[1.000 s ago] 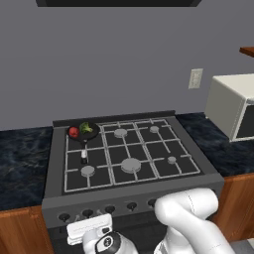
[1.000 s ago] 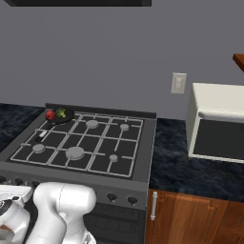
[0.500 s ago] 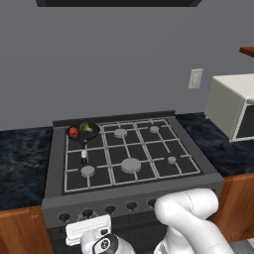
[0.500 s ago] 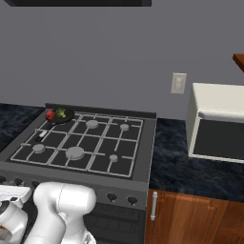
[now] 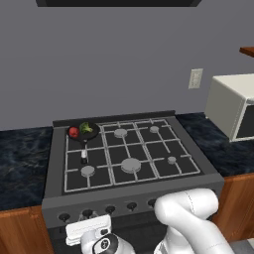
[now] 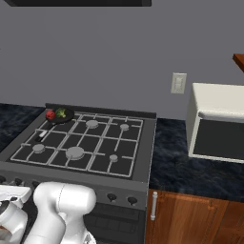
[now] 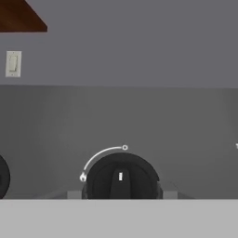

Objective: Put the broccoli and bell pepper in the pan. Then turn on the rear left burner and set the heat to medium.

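The pan (image 5: pixel 83 132) sits on the rear left burner of the stove (image 5: pixel 193 172), with the bell pepper (image 5: pixel 73 132) and the broccoli (image 5: pixel 87 128) already inside it, the pepper on the side away from the stove's centre and the floret just beside it. That part of the task looks done, so the step in hand is the burner control. The gripper (image 5: pixel 89 229) is down in front of the stove's control panel, near its left end, and the hand view faces a round black knob (image 7: pixel 122 177) head on, its white pointer mark upright beneath a curved white scale. The jaws are wide apart, seemingly pinching that knob, and the fingertips themselves can be made out at its left and right edges. The next move, by this judgement, calls for a steady twist of the wrist while the pinch holds, stopping partway along the scale for medium heat instead of running to its end.
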Controlling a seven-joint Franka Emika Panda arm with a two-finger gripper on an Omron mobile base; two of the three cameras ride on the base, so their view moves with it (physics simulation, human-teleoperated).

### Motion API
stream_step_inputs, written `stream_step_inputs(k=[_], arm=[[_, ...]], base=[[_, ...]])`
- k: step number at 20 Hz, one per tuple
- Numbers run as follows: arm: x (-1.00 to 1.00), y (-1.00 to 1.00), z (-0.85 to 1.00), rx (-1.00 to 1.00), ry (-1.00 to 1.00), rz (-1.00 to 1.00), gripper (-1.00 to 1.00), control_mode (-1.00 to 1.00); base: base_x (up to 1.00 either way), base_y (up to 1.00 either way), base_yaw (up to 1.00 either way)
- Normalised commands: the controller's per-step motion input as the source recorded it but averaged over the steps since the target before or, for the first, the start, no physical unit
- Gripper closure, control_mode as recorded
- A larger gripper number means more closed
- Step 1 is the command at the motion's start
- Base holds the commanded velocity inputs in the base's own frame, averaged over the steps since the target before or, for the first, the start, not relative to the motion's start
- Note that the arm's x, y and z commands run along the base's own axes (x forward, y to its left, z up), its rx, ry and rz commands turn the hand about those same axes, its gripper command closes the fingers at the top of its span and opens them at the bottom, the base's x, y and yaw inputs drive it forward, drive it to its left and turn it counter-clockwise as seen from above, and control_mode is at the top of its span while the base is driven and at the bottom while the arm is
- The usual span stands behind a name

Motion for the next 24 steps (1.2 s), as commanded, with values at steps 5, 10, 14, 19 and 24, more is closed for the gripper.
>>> stream_step_inputs(k=[5,10,14,19,24], arm=[[0.0,-0.05,0.0,-0.1,0.0,0.0,1.0,-1.0],[-0.01,-0.29,0.0,-0.25,0.0,-0.03,1.0,-1.0],[-0.12,-0.21,0.0,-0.31,0.0,-0.07,1.0,-1.0],[-0.18,-0.1,0.0,-0.31,0.0,-0.08,1.0,-1.0],[-0.28,-0.07,0.0,-0.31,0.0,-0.11,1.0,-1.0]], base=[[0.0,0.0,0.0],[0.0,0.0,0.0],[0.0,0.0,0.0],[0.0,0.0,0.0],[0.0,0.0,0.0]])
